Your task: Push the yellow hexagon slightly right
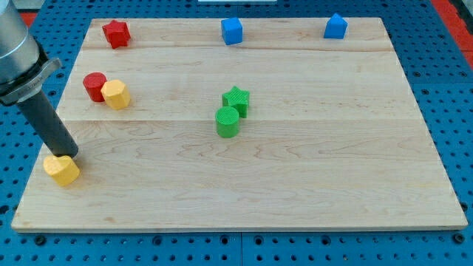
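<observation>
The yellow hexagon lies at the view's left and touches the right side of a red cylinder. My tip is well below them, near the board's lower left corner. It rests against the top edge of a second yellow block, which looks heart-shaped. The dark rod slants up to the view's left from the tip.
A red star sits at the top left. A blue cube is at top centre and a blue pointed block at top right. A green star touches a green cylinder mid-board. The wooden board ends close to the tip's left.
</observation>
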You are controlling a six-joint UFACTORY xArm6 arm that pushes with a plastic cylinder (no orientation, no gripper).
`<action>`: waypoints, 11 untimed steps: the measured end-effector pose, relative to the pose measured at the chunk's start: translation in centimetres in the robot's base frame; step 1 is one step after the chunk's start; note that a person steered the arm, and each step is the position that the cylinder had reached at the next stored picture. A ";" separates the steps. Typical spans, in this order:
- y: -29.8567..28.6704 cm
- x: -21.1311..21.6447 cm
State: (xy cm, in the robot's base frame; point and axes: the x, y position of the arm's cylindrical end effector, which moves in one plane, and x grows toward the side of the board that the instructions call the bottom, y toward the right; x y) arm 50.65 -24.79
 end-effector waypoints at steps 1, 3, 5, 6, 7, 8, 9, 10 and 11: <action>0.0 0.0; 0.0 -4.0; 1.9 -7.9; 2.0 -8.7; 4.3 -10.0; 6.8 -12.0; 8.1 -14.4; 4.4 -15.6; 3.7 -18.2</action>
